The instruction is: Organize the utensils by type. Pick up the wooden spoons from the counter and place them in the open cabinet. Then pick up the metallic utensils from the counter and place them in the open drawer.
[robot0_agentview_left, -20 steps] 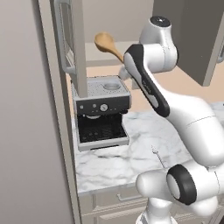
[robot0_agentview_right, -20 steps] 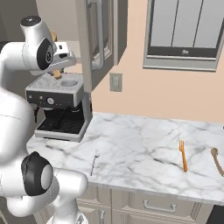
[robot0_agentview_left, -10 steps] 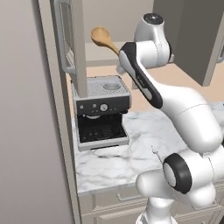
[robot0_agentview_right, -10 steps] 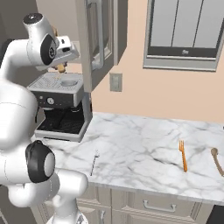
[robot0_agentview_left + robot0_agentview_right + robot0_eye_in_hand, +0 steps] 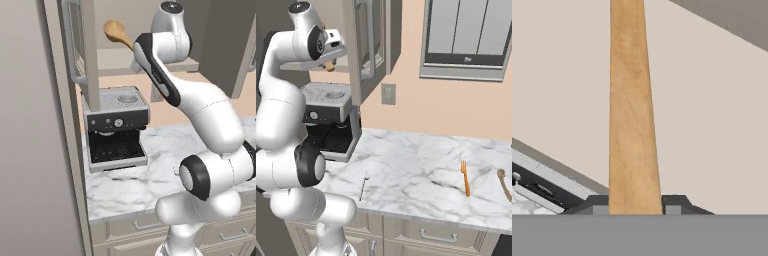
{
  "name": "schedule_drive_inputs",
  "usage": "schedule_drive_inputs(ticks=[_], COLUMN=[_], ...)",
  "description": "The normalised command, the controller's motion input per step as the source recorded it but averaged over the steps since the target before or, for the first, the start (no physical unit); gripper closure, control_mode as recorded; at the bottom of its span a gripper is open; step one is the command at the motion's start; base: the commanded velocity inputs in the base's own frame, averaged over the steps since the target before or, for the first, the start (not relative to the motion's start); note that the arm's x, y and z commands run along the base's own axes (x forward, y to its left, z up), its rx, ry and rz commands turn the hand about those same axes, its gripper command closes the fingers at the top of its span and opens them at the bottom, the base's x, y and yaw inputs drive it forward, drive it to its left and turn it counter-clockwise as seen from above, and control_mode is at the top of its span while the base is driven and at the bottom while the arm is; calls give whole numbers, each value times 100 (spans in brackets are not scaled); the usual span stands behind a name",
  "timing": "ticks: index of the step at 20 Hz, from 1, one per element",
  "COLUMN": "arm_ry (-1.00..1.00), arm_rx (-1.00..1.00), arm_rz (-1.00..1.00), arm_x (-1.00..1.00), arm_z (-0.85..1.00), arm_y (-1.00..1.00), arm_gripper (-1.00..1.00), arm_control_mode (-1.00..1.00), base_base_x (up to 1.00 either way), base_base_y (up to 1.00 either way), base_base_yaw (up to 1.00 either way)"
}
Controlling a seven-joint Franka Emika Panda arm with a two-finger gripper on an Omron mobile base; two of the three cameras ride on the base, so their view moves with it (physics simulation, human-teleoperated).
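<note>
The gripper (image 5: pixel 634 206) pinches the handle of the large wooden spoon (image 5: pixel 116 33), holding it high above the espresso machine (image 5: pixel 116 127), its bowl at the open cabinet (image 5: pixel 82 55) beside the door. Right of the machine on the counter (image 5: pixel 421 165) lie the silver utensil (image 5: pixel 363 184), then the orange fork (image 5: pixel 465 177) and the smaller wooden spoon (image 5: pixel 503 183) well apart.

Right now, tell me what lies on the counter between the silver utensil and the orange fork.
Nothing: in the right base view, only bare marble counter lies between the silver utensil and the orange fork.
</note>
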Motion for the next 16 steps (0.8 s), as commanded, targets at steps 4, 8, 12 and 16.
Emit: schedule_drive_inputs(ticks=[4,8,12,16], arm_ry=[-8,-20,-23,-5], arm_rx=[-12,-15,-14,-9], arm_rz=[7,8,7,7], arm_x=[43,36,38,40], arm_z=[-8,-19,-18,-7], arm_y=[0,0,0,0], arm_gripper=[100,100,100,100], arm_control_mode=[-100,-100,-100,-100], base_base_x=[0,0,0,0], base_base_y=[0,0,0,0], base_base_yaw=[0,0,0,0])
